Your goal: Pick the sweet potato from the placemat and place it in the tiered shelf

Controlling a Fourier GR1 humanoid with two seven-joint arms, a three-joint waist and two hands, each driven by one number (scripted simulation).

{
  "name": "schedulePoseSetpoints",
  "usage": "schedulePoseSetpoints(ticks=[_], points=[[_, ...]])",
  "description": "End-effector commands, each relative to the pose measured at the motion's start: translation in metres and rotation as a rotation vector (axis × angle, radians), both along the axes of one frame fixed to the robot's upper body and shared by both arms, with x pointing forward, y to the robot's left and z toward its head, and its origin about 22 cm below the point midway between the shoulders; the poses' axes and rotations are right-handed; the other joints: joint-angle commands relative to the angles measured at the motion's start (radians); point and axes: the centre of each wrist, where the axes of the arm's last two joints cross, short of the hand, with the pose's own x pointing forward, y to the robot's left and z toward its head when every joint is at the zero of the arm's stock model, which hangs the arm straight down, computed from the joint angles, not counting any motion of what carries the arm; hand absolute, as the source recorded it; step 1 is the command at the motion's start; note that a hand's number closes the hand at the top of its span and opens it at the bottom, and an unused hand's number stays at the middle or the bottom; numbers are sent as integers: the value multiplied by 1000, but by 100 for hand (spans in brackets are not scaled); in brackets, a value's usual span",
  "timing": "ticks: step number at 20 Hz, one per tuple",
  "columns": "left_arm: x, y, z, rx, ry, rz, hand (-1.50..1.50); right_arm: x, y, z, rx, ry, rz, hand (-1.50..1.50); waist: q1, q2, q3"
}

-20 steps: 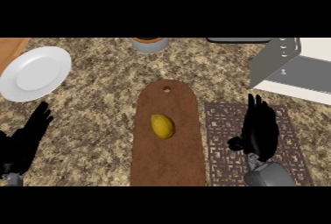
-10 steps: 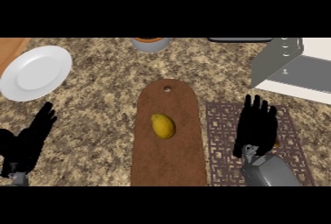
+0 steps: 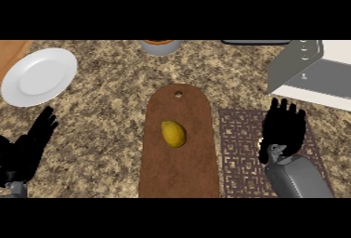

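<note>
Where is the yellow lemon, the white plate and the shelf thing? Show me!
lemon, head view, the middle of its yellow body.
white plate [image 3: 39,76], head view, its flat centre.
tiered shelf [image 3: 306,69], head view, its grey side panel.

Tiered shelf [image 3: 312,74] cut off right; bowl [image 3: 161,45] cropped top.

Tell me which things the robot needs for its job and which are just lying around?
Needed: sweet potato, grey tiered shelf, right robot hand, open above the patterned placemat.

Lying around: brown cutting board under the lemon, white plate, grey pot, left robot hand.
</note>
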Motion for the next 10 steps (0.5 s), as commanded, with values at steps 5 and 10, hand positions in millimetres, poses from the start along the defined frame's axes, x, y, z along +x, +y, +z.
schedulePoseSetpoints(ticks=[5, 10], points=[[0, -1, 12, -7, 8, -36, 0, 12, -26, -26, -47, 38, -65, -150, 4, 1, 1], [-3, 6, 9, 5, -6, 9, 0, 19, -35, -9, -44, 22, -59, -150, 3, 0, 1]])
